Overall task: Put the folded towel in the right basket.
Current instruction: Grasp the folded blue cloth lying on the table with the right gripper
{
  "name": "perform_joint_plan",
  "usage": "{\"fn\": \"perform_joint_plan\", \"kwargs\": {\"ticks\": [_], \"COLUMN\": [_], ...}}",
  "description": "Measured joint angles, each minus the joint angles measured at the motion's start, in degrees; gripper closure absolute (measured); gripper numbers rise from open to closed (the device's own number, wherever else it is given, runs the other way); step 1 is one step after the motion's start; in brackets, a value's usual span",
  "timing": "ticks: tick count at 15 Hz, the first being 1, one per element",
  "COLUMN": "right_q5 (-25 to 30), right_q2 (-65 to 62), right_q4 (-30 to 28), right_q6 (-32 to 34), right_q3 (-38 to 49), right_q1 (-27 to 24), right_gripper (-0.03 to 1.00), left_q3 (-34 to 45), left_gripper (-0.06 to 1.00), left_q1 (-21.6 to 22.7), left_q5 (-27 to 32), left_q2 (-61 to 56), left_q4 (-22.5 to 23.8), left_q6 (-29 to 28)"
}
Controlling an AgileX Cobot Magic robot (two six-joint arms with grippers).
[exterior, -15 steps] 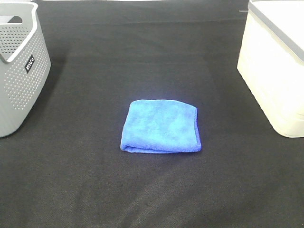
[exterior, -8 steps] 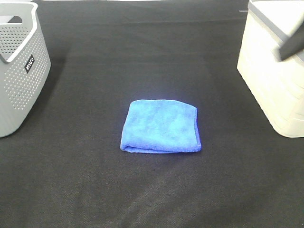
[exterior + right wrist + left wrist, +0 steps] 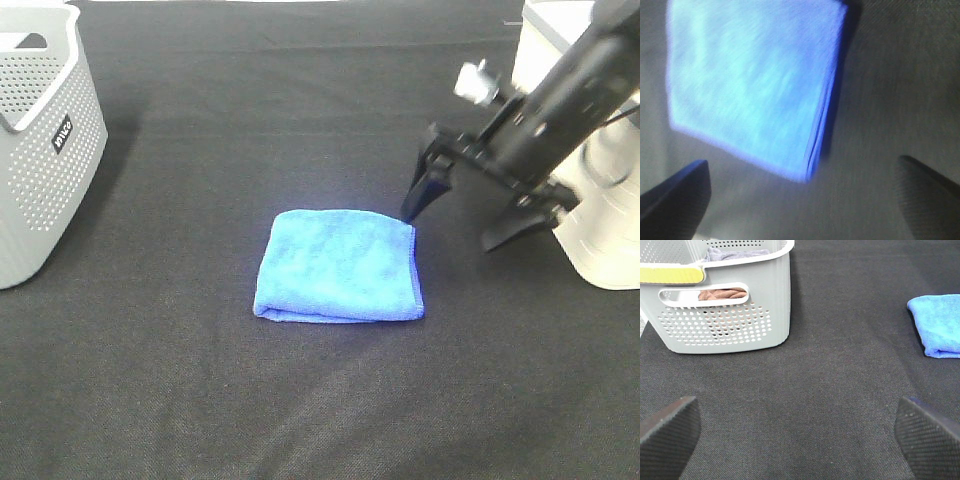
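Moved: right end effector has come in from over the white right basket to the towel's far right corner.
Towel: folded towel, blue, squarish, stitched rim, flat on the black counter; unmoved.
Right jaws: wide apart, empty.
Left end effector: spread wide, empty, well left of the towel.
Writing: black tag on the grey basket, left of the towel; unreadable.

Black label, white lettering, on grey basket side; letters too small to read.
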Motion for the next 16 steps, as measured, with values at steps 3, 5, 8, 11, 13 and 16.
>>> {"fn": "perform_joint_plan", "kwargs": {"ticks": [3,5,8,11,13,16], "right_q5": [-4.53,-7.45,-10.6,-10.77,-12.15,-12.89], "right_q2": [4.18,7.28,10.6,12.55,14.27,17.88], "right_q4": [2.46,5.61,8.65,10.49,12.55,15.53], "right_q6": [-0.69,-3.21,-5.67,-5.84,-5.96,-6.02], "right_q3": [0.0,-0.06,-0.17,-1.26,-1.95,-6.88], "right_q1": [0.0,0.0,0.0,0.97,4.41,13.58], "right_gripper": [0.01,0.01,0.02,0.02,0.04,0.09], "left_q3": [0.0,0.0,0.0,0.0,0.0,0.0], "left_gripper": [-0.03,-0.03,-0.03,-0.03,-0.03,-0.03], "left_q1": [0.0,0.0,0.0,0.0,0.0,0.0], "left_q5": [0.0,0.0,0.0,0.0,0.0,0.0], "left_q2": [0.0,0.0,0.0,0.0,0.0,0.0], "left_q4": [0.0,0.0,0.0,0.0,0.0,0.0], "left_q6": [0.0,0.0,0.0,0.0,0.0,0.0]}}
